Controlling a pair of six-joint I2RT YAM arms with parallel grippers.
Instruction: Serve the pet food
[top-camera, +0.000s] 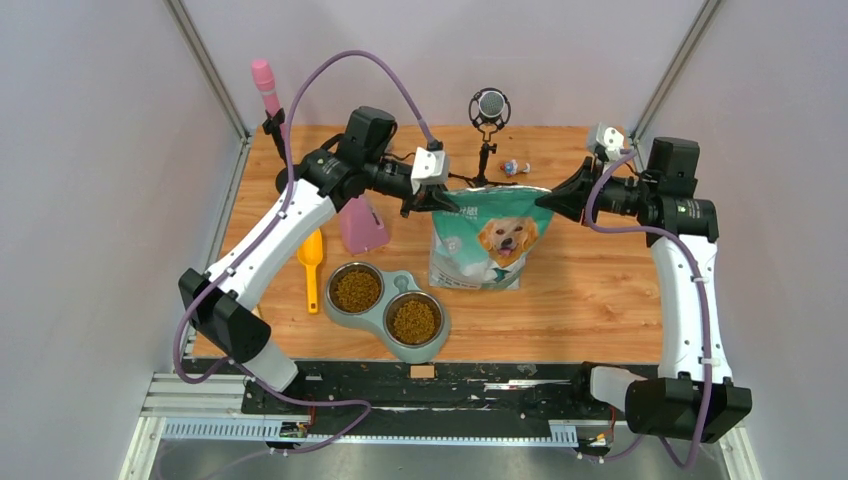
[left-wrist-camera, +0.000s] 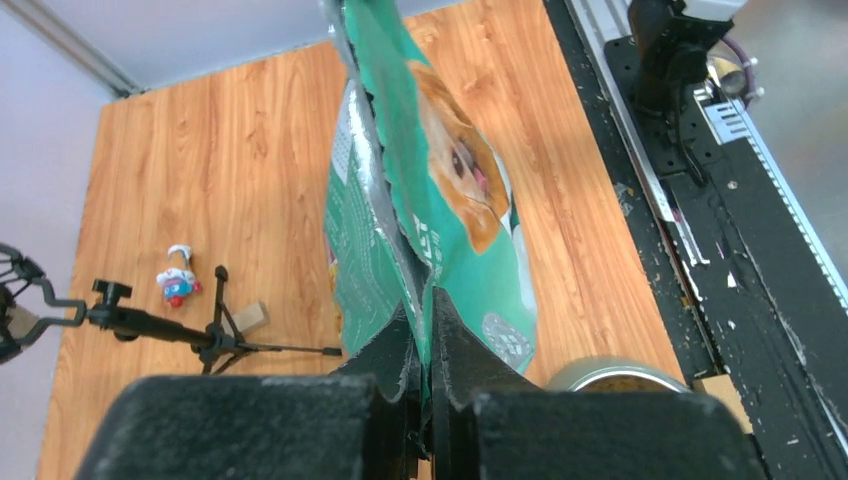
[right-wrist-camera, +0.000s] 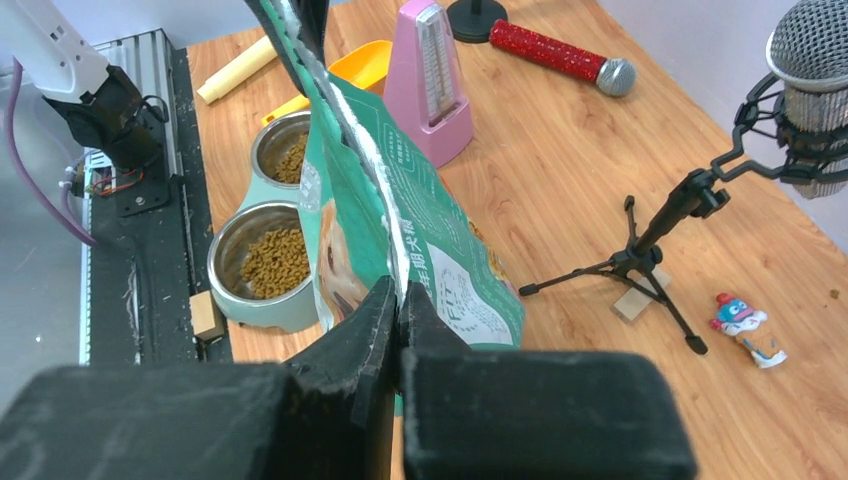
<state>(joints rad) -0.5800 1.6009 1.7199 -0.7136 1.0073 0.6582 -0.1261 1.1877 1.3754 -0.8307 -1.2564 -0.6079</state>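
Closest to the lens, my left gripper (left-wrist-camera: 425, 315) was clamped tight on one top corner of the bag (left-wrist-camera: 440, 200), its black fingers (left-wrist-camera: 470, 370) pressed flat against the foil edge. My right gripper (right-wrist-camera: 397, 300) was clamped the same way on the other top corner.

From above, the teal-and-silver bag with the golden dog on it sat at the middle of the wooden table (top-camera: 600, 300). My left gripper held it at 9 o'clock, my right at 3 o'clock, and the top edge was stretched between them. I could not tell whether its bottom touched the table.

Pet food (top-camera: 356, 290), small brown pellets, lay heaped in both metal bowls of a double feeder (top-camera: 436, 347) at 7 o'clock from the bag, near it but apart. A yellow scoop (top-camera: 311, 262) lay just beside the feeder at 9 o'clock. A pink metronome (top-camera: 362, 225) stood at 9 o'clock from the bag, under my left arm. A microphone on a small tripod (top-camera: 489, 110) stood at 12 o'clock, with a small toy figure (top-camera: 513, 167) just beside it.
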